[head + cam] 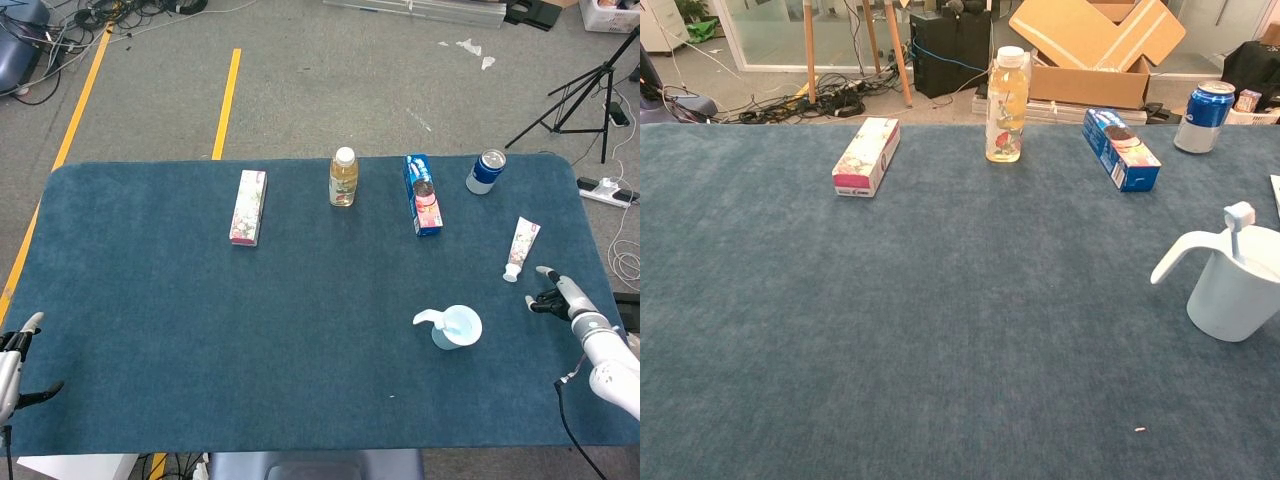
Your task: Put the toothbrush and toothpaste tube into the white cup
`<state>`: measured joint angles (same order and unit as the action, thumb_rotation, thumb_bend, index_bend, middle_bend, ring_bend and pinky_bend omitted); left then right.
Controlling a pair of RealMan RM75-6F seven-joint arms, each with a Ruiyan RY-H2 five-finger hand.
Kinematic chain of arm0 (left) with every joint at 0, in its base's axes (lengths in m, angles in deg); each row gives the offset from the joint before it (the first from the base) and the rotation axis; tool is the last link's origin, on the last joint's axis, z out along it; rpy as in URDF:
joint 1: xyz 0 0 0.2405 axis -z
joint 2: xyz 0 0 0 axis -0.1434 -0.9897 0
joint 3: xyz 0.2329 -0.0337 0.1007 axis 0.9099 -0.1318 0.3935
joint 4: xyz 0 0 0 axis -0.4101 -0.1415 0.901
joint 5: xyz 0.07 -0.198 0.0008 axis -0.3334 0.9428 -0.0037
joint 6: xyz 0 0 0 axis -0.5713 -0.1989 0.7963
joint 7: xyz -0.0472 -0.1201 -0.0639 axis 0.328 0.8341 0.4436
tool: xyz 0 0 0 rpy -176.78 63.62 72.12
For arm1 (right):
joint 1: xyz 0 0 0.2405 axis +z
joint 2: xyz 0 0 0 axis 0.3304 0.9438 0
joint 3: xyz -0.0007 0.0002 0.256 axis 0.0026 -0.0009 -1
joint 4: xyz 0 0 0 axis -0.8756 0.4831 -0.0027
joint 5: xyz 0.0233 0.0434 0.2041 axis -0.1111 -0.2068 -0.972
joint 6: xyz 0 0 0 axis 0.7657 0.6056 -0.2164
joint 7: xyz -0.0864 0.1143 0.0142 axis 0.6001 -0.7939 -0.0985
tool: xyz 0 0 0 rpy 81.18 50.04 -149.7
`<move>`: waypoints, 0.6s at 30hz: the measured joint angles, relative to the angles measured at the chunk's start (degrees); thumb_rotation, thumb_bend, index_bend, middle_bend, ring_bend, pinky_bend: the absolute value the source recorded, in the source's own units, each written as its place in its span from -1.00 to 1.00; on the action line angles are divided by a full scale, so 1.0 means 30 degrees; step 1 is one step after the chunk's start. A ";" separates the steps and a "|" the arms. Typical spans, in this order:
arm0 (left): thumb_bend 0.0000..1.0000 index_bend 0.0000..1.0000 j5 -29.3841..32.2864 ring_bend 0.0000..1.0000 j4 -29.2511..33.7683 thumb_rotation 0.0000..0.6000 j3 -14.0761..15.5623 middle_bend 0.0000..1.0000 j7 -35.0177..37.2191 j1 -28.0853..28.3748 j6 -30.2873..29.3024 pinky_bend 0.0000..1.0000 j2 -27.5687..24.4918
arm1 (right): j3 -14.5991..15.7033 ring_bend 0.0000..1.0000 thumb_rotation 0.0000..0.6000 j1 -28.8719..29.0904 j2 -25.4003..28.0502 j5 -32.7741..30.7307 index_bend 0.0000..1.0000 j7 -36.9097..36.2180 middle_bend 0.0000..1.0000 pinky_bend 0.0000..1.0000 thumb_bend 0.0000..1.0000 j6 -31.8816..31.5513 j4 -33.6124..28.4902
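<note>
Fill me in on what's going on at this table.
The right hand is open near the right edge of the table, just short of the toothpaste tube, which lies flat and untouched. The toothbrush already stands in the white cup. The left hand is open at the near left corner, holding nothing. So the tube is what's left to go in.

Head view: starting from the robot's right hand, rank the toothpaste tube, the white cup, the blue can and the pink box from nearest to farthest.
From the right hand:
1. Toothpaste tube, just beyond the fingertips near the table's right edge.
2. White cup, to the hand's left, on the near side.
3. Blue can, at the far right corner.
4. Pink box, far across on the left half.
</note>
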<state>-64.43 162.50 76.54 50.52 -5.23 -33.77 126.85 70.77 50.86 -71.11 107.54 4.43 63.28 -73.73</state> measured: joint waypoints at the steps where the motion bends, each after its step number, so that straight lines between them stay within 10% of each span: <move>1: -1.00 -0.87 0.0005 -0.55 -0.0003 1.00 0.0000 -0.49 0.0004 -0.0001 0.0003 -0.44 -0.0001 | -0.0064 0.84 1.00 0.0034 -0.0140 0.0081 -0.90 -0.0047 0.65 0.97 -0.27 0.0106 0.0151; 18: -1.00 -0.87 -0.0051 -0.55 0.0093 1.00 -0.0036 -0.49 0.0254 -0.0061 -0.0121 -0.44 -0.0145 | -0.1045 0.84 1.00 0.0538 -0.1057 0.2037 -0.90 -0.0201 0.65 0.97 -0.27 0.0635 -0.0826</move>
<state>-64.58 162.78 76.43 51.28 -5.41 -34.13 126.42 67.63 52.48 -74.28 113.65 3.83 65.18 -76.21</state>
